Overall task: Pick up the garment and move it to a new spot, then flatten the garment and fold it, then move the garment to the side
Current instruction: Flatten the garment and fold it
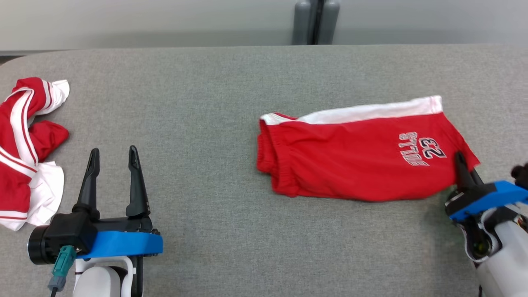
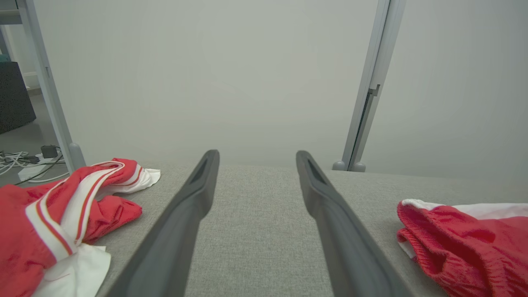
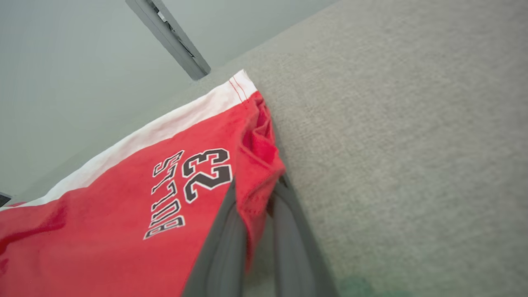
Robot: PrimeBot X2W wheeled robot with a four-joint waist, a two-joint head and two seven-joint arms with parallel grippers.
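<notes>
Red cloth, folded: the shorts (image 1: 354, 161) lie on the grey table (image 1: 214, 123), right of centre in the head view, with their long axis running left to right. The gathered waistband end (image 1: 268, 161) points toward the robot's left. The hem end, which carries the printed lettering (image 1: 420, 149), points toward its right. A white band (image 1: 371, 112) runs along the far edge.

The right claw (image 1: 461, 161) is closed tight on the near corner of the hem end, with a fold of red cloth pinched between its two fingers (image 3: 222, 239). We judge the folding still under way and the step in hand to be the fold of the hem end toward the waistband.

The governing relation is that the shorts extend away from the right claw toward the robot's left. A pull to the right would therefore trail the cloth behind the held corner, whereas a lift leftward would likely fold it over.

The left claw (image 1: 114, 149) stands fully open and holds nothing. It is well apart from the waistband end and just beside a second, crumpled red-and-white garment (image 1: 24, 144).
</notes>
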